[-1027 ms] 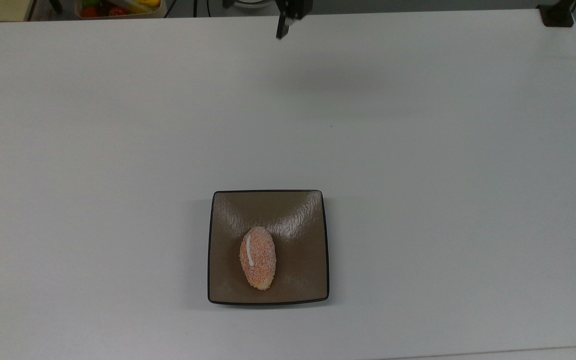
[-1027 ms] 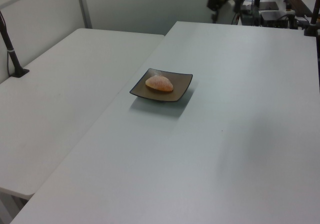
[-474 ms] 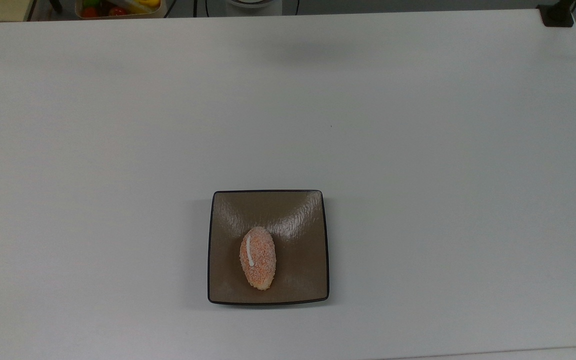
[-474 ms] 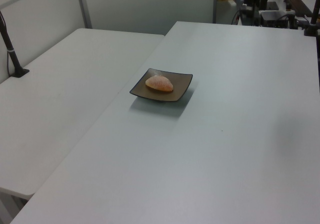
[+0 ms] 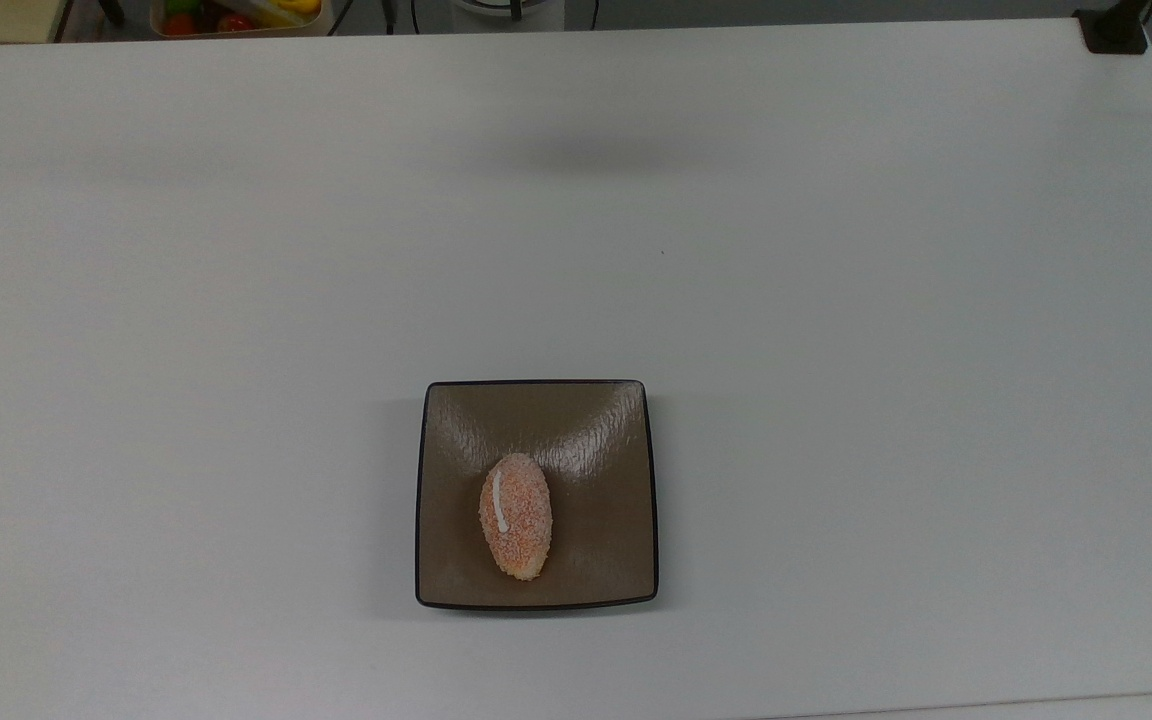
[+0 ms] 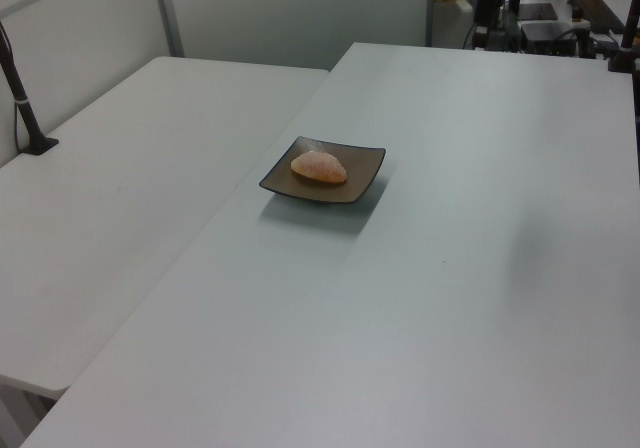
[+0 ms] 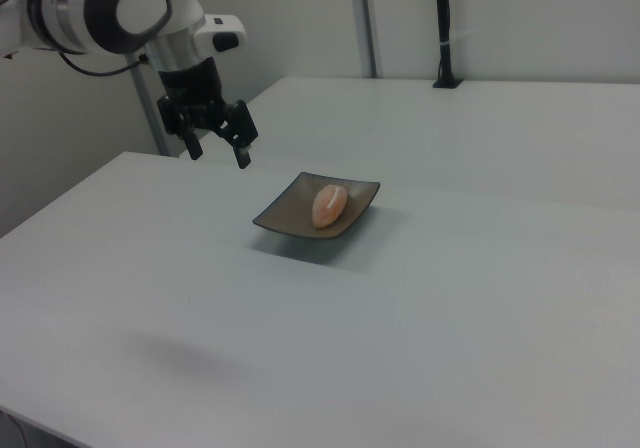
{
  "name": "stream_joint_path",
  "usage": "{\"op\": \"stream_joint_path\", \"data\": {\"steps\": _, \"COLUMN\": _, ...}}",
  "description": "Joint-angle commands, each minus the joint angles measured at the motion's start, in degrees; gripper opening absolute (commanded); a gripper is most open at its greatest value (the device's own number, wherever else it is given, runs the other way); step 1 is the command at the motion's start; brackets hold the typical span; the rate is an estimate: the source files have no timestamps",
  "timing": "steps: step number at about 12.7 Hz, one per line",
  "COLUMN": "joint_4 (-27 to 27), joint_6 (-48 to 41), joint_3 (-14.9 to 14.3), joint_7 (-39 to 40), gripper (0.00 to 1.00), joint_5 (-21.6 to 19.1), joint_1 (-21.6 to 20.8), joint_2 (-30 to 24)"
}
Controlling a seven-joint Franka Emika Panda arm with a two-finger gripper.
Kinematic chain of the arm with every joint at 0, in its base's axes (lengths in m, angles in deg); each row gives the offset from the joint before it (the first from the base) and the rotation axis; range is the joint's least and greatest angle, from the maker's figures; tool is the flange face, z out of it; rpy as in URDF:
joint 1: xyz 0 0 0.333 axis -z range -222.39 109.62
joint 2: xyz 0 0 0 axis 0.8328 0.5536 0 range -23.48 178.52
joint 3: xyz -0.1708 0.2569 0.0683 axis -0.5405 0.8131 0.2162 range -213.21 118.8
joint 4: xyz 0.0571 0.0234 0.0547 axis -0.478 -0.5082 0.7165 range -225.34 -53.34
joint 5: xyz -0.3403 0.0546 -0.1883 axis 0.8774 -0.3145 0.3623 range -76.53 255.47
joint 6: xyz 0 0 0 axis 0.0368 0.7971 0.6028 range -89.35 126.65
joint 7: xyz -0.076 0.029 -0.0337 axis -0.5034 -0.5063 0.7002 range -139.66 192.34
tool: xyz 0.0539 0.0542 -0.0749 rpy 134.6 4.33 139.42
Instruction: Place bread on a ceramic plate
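Since a second ago the gripper point(image 7: 217, 140) has been drawn off the top view's 12 o'clock edge; its fingers are spread, nothing held. Bread point(image 5: 515, 516) is seen lying near the plate's point(image 5: 616, 480) middle. Only a returning arm could knock it off.

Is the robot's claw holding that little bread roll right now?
No. In the right view the gripper hangs open and empty above the table, while the bread lies on the plate.
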Motion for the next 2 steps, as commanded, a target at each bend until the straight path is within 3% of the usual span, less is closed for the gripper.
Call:
{"op": "stream_joint_path", "data": {"steps": 1, "joint_4": -0.17, "joint_6": 1.33, "joint_3": 0.76, "joint_7": 3.55, "gripper": 1.0, "joint_5": -1.05, "joint_1": 0.93, "joint_2": 0.11}}
{"op": "stream_joint_path", "data": {"steps": 2, "joint_4": -0.17, "joint_6": 1.33, "joint_3": 0.76, "joint_7": 3.29, "gripper": 1.0, "joint_5": -1.05, "joint_1": 0.93, "joint_2": 0.03}}
